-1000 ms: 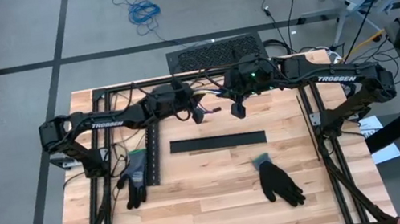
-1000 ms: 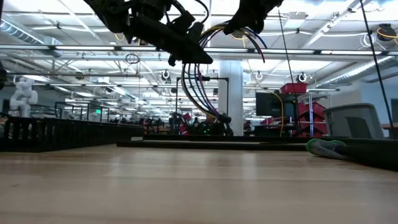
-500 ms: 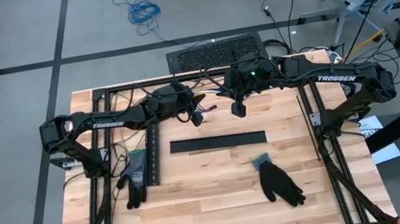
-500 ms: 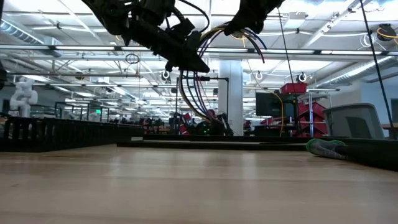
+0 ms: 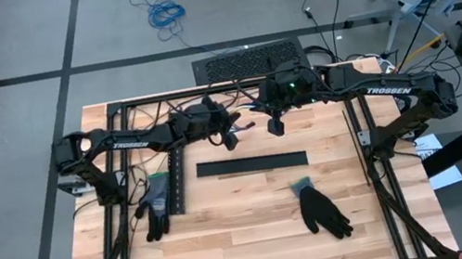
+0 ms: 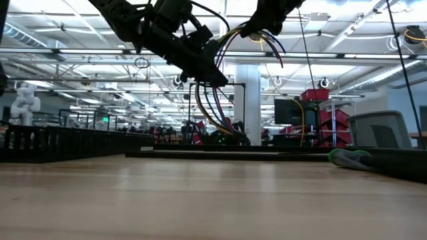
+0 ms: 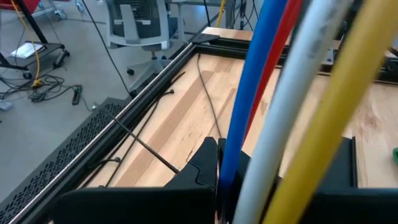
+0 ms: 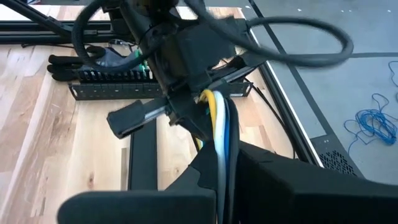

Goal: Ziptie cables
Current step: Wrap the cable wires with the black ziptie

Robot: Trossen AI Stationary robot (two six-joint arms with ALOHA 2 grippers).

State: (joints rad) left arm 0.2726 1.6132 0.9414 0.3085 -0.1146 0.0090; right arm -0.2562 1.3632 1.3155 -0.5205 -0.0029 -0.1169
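From table height I look across my bare wooden table point(image 6: 200, 200) into a big workshop with bright ceiling lights. Both my arms reach in from above. The left gripper point(image 6: 212, 75) is clamped on the cables point(image 6: 207, 110), which arc up to the right gripper point(image 6: 248, 30), also clamped on them. Below the left gripper the cables hang down in a curve towards the table's far edge. A glove point(image 6: 350, 159) lies far right.
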